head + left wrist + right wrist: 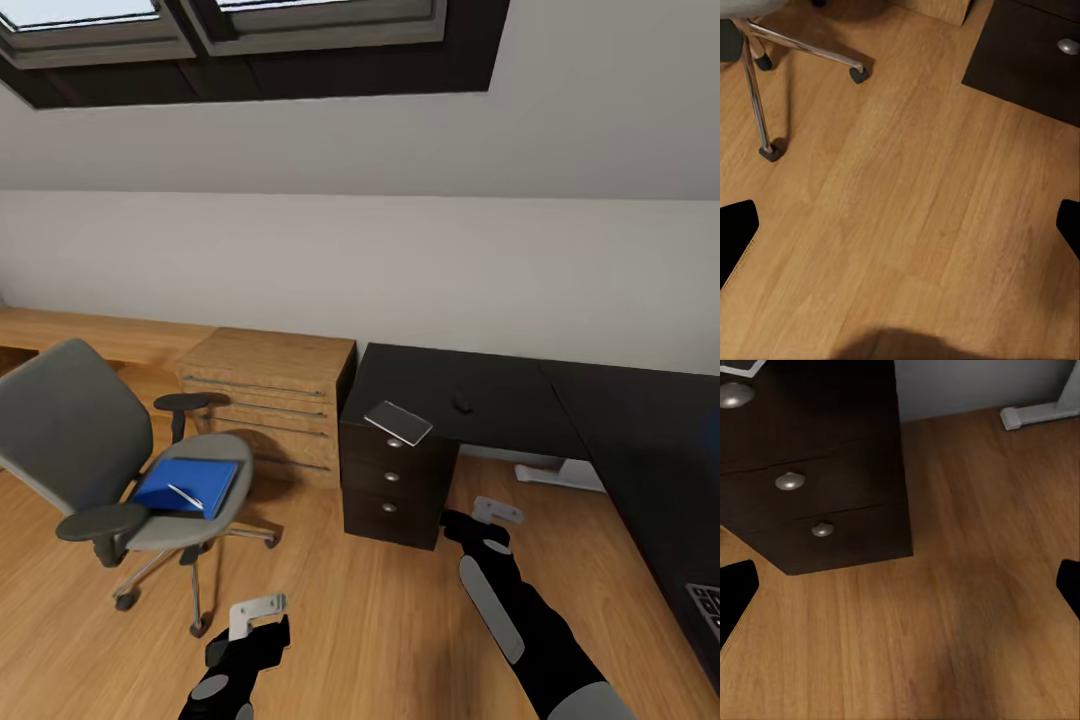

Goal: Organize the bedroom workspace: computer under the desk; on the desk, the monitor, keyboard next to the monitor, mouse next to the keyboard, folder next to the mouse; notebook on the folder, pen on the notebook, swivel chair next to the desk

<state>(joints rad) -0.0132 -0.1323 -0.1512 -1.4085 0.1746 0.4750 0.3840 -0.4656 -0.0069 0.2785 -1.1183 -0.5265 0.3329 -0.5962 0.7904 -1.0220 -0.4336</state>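
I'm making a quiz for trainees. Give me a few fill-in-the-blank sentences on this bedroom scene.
1. The blue folder lies on the seat of the ____.
2. A pen rests on top of the ____.
3. The dark drawer unit shows three round ____.
4. The floor is made of ____.

Missing words: swivel chair; folder; knobs; wood

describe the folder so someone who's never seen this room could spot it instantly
Find the grey swivel chair standing on the wooden floor, on the side of the robot's left arm and left of the light wood drawer cabinet. The folder lies flat on its seat. It is the one bright blue thing there, with a thin silvery pen on top.
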